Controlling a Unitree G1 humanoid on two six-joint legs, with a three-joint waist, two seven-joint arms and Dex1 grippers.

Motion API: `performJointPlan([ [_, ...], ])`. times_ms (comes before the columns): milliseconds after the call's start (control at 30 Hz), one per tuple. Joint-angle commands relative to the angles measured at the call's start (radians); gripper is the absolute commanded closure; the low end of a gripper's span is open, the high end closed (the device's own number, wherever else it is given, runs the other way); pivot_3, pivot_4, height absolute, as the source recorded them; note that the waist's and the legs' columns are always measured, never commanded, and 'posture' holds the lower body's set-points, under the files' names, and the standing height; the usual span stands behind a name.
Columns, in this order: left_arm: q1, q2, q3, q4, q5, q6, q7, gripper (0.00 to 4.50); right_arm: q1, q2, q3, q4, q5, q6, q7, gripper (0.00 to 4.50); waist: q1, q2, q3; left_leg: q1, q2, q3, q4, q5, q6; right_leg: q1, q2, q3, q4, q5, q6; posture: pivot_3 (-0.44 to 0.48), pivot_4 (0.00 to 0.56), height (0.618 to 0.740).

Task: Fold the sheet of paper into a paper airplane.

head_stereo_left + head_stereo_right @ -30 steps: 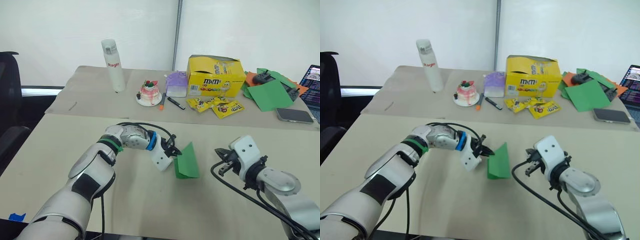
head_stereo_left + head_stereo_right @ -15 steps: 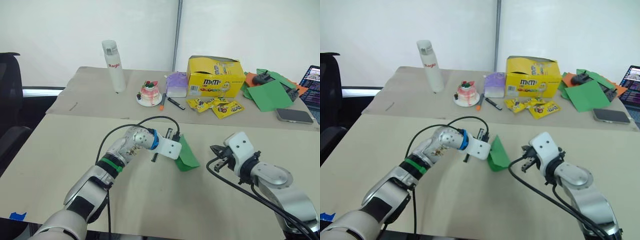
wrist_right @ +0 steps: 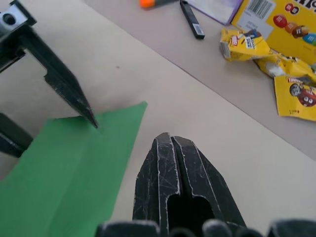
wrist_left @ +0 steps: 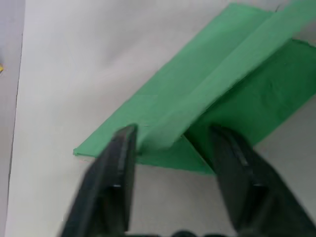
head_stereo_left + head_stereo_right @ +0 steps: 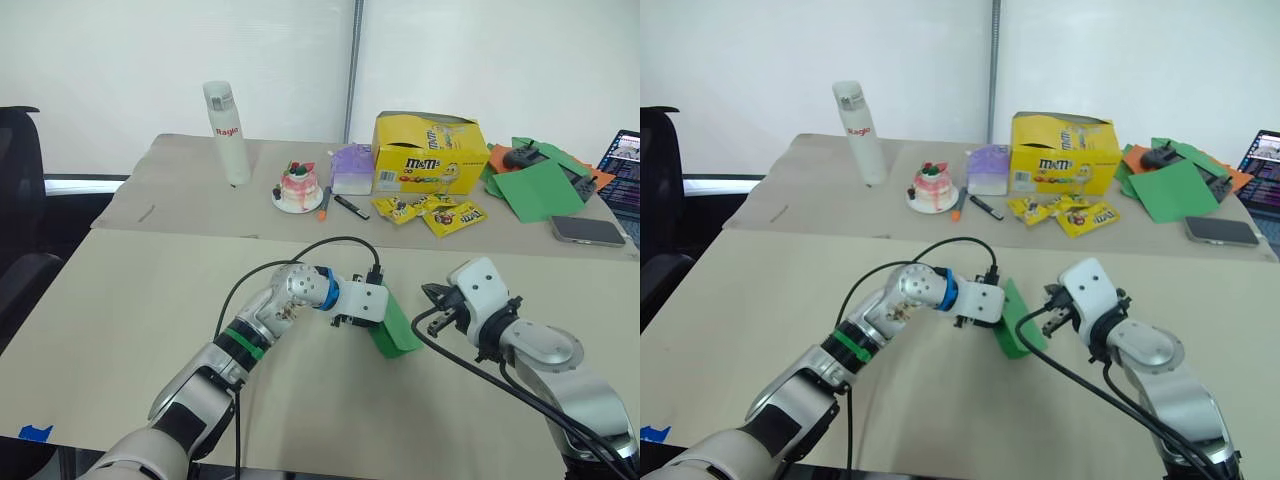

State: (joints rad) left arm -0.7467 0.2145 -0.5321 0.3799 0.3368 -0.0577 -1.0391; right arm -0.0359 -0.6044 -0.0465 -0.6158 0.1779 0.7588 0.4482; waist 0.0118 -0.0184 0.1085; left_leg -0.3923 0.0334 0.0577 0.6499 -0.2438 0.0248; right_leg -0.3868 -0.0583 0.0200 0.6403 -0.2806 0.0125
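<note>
The sheet of paper (image 5: pixel 397 327) is bright green and folded, with a raised crease down its middle. It rests tilted on the near tan table between my two grippers. My left gripper (image 4: pixel 173 142) is open. Its fingers (image 4: pixel 121 153) stand on either side of the raised fold without pinching it. My right gripper (image 5: pixel 432 304) is shut and holds nothing. Its tips hover just off the paper's right edge (image 3: pixel 123 123), where the left gripper's fingers (image 3: pixel 69 89) also show. No finished paper airplane is in view.
On the far table stand a white bottle (image 5: pixel 227 130), a small cake on a plate (image 5: pixel 298 186), pens (image 5: pixel 350 206), a yellow M&M's box (image 5: pixel 432 150), candy packets (image 5: pixel 442 213), larger green and orange sheets (image 5: pixel 540 188), a phone (image 5: pixel 588 230) and a laptop (image 5: pixel 627 170).
My left gripper turned and shifted slightly right with the green paper and opened its fingers. My right gripper shifted slightly toward the paper and stayed shut.
</note>
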Motion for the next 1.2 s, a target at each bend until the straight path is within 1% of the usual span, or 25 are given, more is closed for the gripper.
performJointPlan([
  [33,-0.008,0.031,0.056,-0.064,-0.085,0.019,-0.044,0.68,-0.011,0.003,-0.02,-0.032,0.015,-0.016,0.007,4.5,0.0,0.0,0.0,0.0,0.0,0.0,0.0,0.0,0.0,0.0,0.0,0.0,0.0,0.0,0.0,0.0,0.15,0.722],
  [100,-0.005,0.072,0.089,-0.075,-0.152,0.014,-0.099,0.03,0.009,0.02,-0.023,-0.082,0.108,0.033,0.058,4.5,-0.002,0.0,0.0,0.0,0.0,0.0,0.0,0.0,0.0,0.0,0.0,0.0,0.0,0.0,0.0,0.0,0.15,0.722],
  [167,0.001,0.117,0.129,-0.062,-0.221,0.023,-0.158,0.03,0.035,0.015,-0.008,-0.128,0.132,0.028,0.081,4.5,-0.002,0.0,0.0,0.0,0.001,-0.001,0.0,0.0,0.0,0.0,0.001,0.0,0.0,0.0,0.0,0.0,0.15,0.722],
  [267,-0.001,0.184,0.192,-0.001,-0.302,-0.019,-0.219,0.0,0.059,0.031,-0.005,-0.173,0.173,0.057,0.077,3.66,-0.006,0.001,0.0,0.001,0.001,-0.001,0.0,0.0,0.0,0.0,0.001,0.0,0.001,0.0,-0.001,0.0,0.15,0.722],
  [300,-0.003,0.197,0.206,0.014,-0.325,-0.028,-0.238,0.0,0.066,0.028,0.003,-0.181,0.169,0.063,0.071,3.24,-0.005,0.0,0.0,0.001,0.001,-0.001,0.0,0.0,0.0,0.0,0.001,0.0,0.001,0.0,-0.001,0.0,0.15,0.722],
  [367,-0.006,0.205,0.247,0.042,-0.383,-0.013,-0.265,0.0,0.071,0.026,0.027,-0.185,0.121,0.055,0.026,2.61,-0.002,0.0,0.0,0.001,0.001,-0.001,0.0,0.0,0.0,0.0,0.0,0.0,0.001,0.0,-0.001,0.0,0.15,0.722],
  [433,-0.008,0.206,0.264,0.071,-0.395,-0.03,-0.257,0.0,0.075,0.042,0.046,-0.191,0.12,0.084,-0.005,1.89,0.003,0.0,0.0,0.0,0.0,-0.001,0.001,0.0,0.0,0.0,-0.001,-0.001,0.001,0.0,-0.001,0.0,0.15,0.722],
  [467,-0.008,0.206,0.267,0.075,-0.401,-0.011,-0.261,0.0,0.08,0.048,0.054,-0.193,0.128,0.098,-0.011,1.6,0.003,0.0,0.0,0.0,0.0,-0.001,0.001,0.0,0.0,0.0,-0.001,-0.001,0.001,-0.001,0.0,0.0,0.15,0.722],
  [500,-0.004,0.203,0.271,0.071,-0.422,0.025,-0.278,0.0,0.089,0.052,0.063,-0.192,0.131,0.107,-0.014,1.19,0.003,0.0,0.0,0.0,0.0,-0.001,0.002,0.0,0.0,0.0,-0.001,-0.001,0.001,-0.001,0.0,0.0,0.15,0.722],
  [533,-0.003,0.194,0.282,0.069,-0.445,0.054,-0.282,0.0,0.102,0.047,0.081,-0.184,0.116,0.102,-0.02,0.92,0.002,0.0,0.0,-0.001,0.0,-0.001,0.002,0.0,0.0,0.0,-0.001,-0.001,0.001,-0.001,0.0,0.0,0.15,0.722],
  [667,-0.008,0.166,0.3,0.074,-0.484,0.096,-0.28,0.0,0.129,0.047,0.129,-0.164,0.071,0.092,-0.052,0.92,-0.002,0.0,0.0,-0.001,0.0,-0.001,0.002,0.0,0.0,0.0,0.0,-0.001,0.001,-0.001,0.0,0.0,0.15,0.722],
  [767,-0.024,0.149,0.313,0.089,-0.496,0.125,-0.261,0.0,0.134,0.016,0.177,-0.158,0.018,0.063,-0.056,0.92,-0.003,0.0,0.0,0.0,0.0,-0.001,0.002,0.0,0.0,0.0,0.0,0.0,0.001,-0.001,0.0,0.0,0.15,0.722],
  [867,-0.035,0.144,0.328,0.105,-0.504,0.147,-0.248,0.0,0.133,0.014,0.181,-0.162,-0.007,0.044,-0.068,1.75,-0.003,0.0,0.0,0.0,0.0,-0.001,0.002,0.0,0.0,0.0,0.0,0.0,0.001,-0.001,0.0,0.0,0.15,0.722],
  [967,-0.041,0.144,0.341,0.122,-0.512,0.169,-0.24,0.0,0.135,0.0,0.181,-0.169,-0.024,0.042,-0.062,2.87,-0.003,0.0,0.0,0.0,0.0,-0.001,0.002,0.0,0.0,0.0,0.001,0.0,0.001,-0.001,0.0,0.0,0.15,0.722],
  [1100,-0.051,0.147,0.369,0.15,-0.53,0.195,-0.233,0.0,0.118,-0.015,0.196,-0.175,-0.023,0.053,-0.042,4.24,-0.002,0.0,0.0,0.0,0.0,-0.001,0.002,0.0,0.0,0.0,0.0,0.0,0.001,-0.001,0.0,0.0,0.15,0.722],
  [1133,-0.052,0.148,0.377,0.152,-0.535,0.202,-0.232,0.0,0.111,-0.019,0.202,-0.173,-0.022,0.047,-0.035,4.47,-0.002,0.0,0.0,0.0,0.0,-0.001,0.002,0.0,0.0,0.0,0.0,0.0,0.001,-0.001,0.0,0.0,0.15,0.722],
  [1200,-0.053,0.153,0.395,0.148,-0.546,0.213,-0.231,0.0,0.098,-0.043,0.221,-0.165,-0.033,0.026,-0.009,4.47,-0.003,0.0,0.0,0.0,0.0,-0.002,0.002,0.0,0.0,0.0,0.001,0.0,0.001,-0.001,0.0,0.0,0.15,0.722],
])
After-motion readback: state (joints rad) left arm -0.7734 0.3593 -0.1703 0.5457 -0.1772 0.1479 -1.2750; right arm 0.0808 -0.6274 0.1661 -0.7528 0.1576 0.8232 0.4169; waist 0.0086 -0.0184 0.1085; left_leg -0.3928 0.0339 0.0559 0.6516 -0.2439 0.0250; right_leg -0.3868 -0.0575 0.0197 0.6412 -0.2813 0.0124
